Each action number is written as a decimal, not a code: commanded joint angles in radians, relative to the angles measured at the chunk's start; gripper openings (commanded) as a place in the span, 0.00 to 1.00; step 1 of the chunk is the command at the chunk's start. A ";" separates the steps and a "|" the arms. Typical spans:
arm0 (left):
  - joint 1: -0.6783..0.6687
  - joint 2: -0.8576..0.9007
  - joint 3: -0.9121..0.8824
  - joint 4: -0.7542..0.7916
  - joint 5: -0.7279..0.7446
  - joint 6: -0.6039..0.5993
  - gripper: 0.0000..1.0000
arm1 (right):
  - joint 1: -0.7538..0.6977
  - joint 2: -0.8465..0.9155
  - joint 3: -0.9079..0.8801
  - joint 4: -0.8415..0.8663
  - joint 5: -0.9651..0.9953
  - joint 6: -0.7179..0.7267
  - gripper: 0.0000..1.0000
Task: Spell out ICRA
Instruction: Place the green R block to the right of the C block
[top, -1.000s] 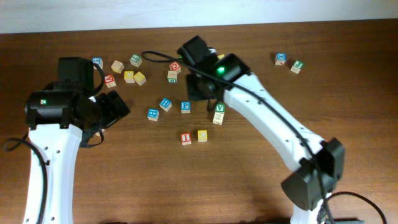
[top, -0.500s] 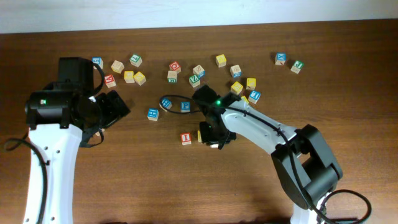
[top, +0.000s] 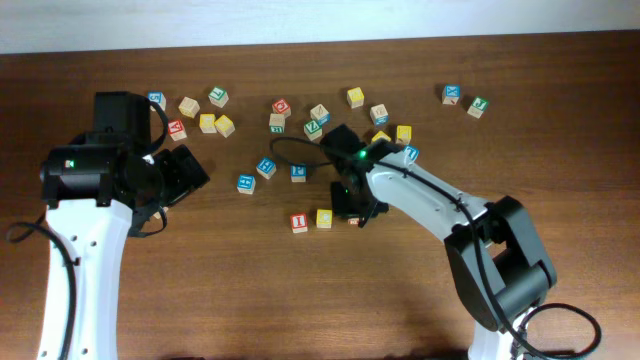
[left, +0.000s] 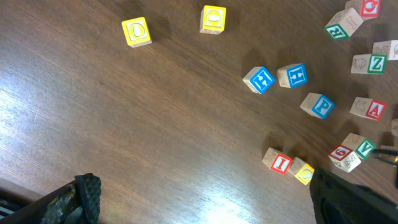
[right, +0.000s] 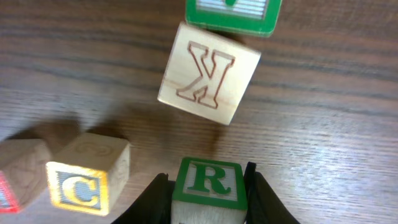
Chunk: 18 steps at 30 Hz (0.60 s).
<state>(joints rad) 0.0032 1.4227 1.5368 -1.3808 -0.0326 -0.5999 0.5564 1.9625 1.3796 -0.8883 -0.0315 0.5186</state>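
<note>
- The right gripper (right: 206, 198) is clenched on the R cube (right: 208, 179), holding it just past the end of the row.
- Next to it, the C cube (right: 84, 180) sits just beside the I cube (right: 15, 171). Two letters look placed, and the R is nearly in line.
- Farther off, the A cube (left: 368, 109) lies among the loose cubes (left: 321, 106), not yet fetched.
- The left gripper (top: 183, 172) hangs released, well apart from the row, holding nothing.

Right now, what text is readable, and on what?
"R", green: R cube, in right gripper.
"C": C cube, yellow-framed.
"K", carved: K cube, bare wood.
"I", red: I cube.
"A", red: A cube.
"P", blue: P cube.
"Z", green: Z cube.
"V", green: V cube.
Remaining cubes: too small or blurred.
</note>
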 joint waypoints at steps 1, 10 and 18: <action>0.004 -0.015 0.004 0.002 0.004 -0.013 0.99 | -0.003 -0.079 0.058 -0.037 -0.021 -0.024 0.24; 0.004 -0.015 0.004 0.002 0.003 -0.013 0.99 | -0.023 -0.127 -0.069 0.162 0.124 -0.024 0.20; 0.005 -0.015 0.004 0.002 0.003 -0.013 0.99 | -0.105 -0.123 -0.070 0.407 0.148 -0.156 0.22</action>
<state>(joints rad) 0.0032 1.4227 1.5368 -1.3788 -0.0326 -0.5999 0.4530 1.8484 1.3090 -0.5030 0.1017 0.4065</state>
